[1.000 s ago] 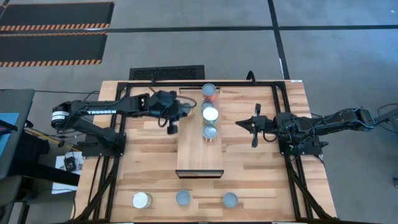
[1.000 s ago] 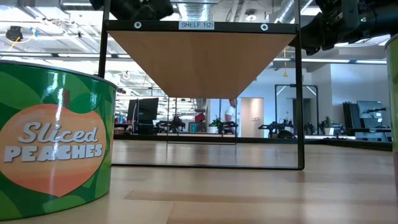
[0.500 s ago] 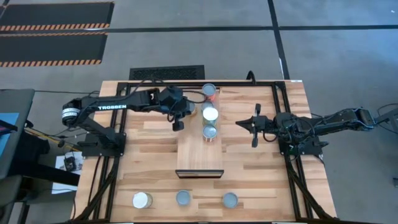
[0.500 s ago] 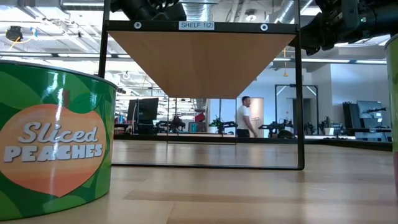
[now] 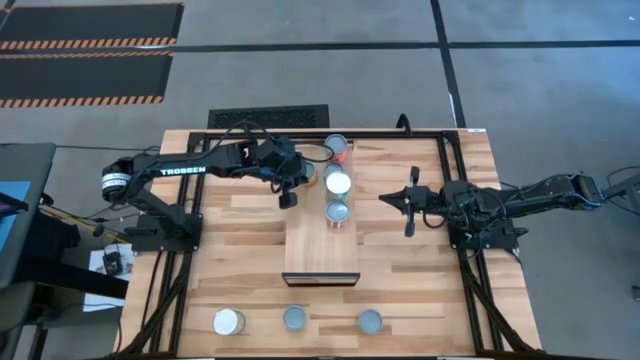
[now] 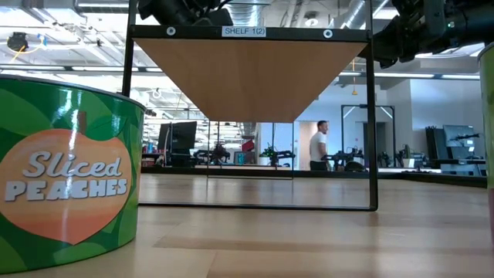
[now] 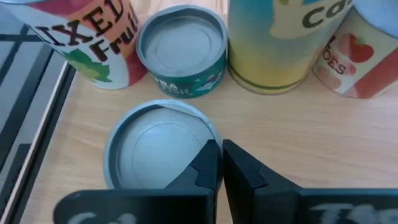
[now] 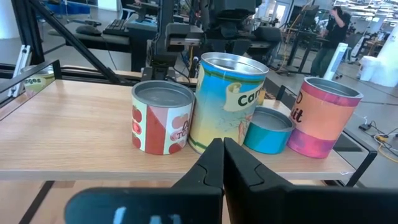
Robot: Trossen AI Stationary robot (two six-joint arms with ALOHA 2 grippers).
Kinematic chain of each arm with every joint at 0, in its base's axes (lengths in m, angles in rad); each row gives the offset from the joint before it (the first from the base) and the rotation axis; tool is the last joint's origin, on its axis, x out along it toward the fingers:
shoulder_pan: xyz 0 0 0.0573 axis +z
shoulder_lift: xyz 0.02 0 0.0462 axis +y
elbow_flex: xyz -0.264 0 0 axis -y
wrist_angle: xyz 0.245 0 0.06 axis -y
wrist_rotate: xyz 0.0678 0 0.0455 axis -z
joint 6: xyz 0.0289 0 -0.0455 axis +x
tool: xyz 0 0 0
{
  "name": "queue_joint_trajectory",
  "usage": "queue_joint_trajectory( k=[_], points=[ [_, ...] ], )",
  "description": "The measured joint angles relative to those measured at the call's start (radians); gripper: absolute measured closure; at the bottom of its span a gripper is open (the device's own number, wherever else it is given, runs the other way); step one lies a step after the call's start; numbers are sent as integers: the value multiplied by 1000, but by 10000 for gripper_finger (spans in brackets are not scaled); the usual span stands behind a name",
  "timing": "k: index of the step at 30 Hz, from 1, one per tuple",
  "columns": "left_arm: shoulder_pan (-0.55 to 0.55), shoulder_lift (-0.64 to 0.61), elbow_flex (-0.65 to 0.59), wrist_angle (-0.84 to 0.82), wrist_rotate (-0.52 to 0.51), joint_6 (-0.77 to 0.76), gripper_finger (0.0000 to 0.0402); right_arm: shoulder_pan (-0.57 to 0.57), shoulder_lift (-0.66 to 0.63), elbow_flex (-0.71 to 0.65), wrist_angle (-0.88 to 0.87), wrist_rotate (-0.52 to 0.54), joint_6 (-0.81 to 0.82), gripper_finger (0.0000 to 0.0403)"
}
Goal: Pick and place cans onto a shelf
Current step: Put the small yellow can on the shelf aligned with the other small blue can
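The shelf point(image 5: 320, 250) is a raised light-wood plank in a black frame at the table's middle; the low view shows its underside point(image 6: 247, 73). Several cans stand at its far end point(image 5: 338, 184). The left wrist view shows a fruit can point(image 7: 87, 43), a short teal can point(image 7: 180, 53), a tall yellow can point(image 7: 280, 43), a tomato can point(image 7: 360, 59) and a low grey-topped can point(image 7: 155, 155). My left gripper point(image 5: 287, 199) point(image 7: 219, 155) is shut over that low can. My right gripper point(image 5: 385, 198) point(image 8: 219, 152) is shut and level, right of the shelf. My left gripper's shut fingertips point(image 7: 208, 158) slant down over the low can's rim point(image 7: 199, 124). Whether they touch the can cannot be told from this view. The can stands upright on the shelf.
Three more cans stand along the table's near edge: a white-topped one point(image 5: 228, 321) and two grey-topped ones point(image 5: 295, 318) point(image 5: 370, 321). A green "Sliced Peaches" can point(image 6: 69, 177) fills the low view's left. A person walks in the room behind point(image 6: 317, 145).
My left gripper, shut throughout, has moved slightly toward the table's right edge, over the shelf near the cans. The right arm has kept still.
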Motion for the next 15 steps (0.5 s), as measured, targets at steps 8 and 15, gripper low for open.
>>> queue_joint_trajectory(
  k=[8,15],
  points=[
    [0,0,0,11,7,-12,400,0,0,0,0,0,-2,382],
    [0,0,0,11,50,-18,400,0,0,0,0,0,-2,386]
  ],
)
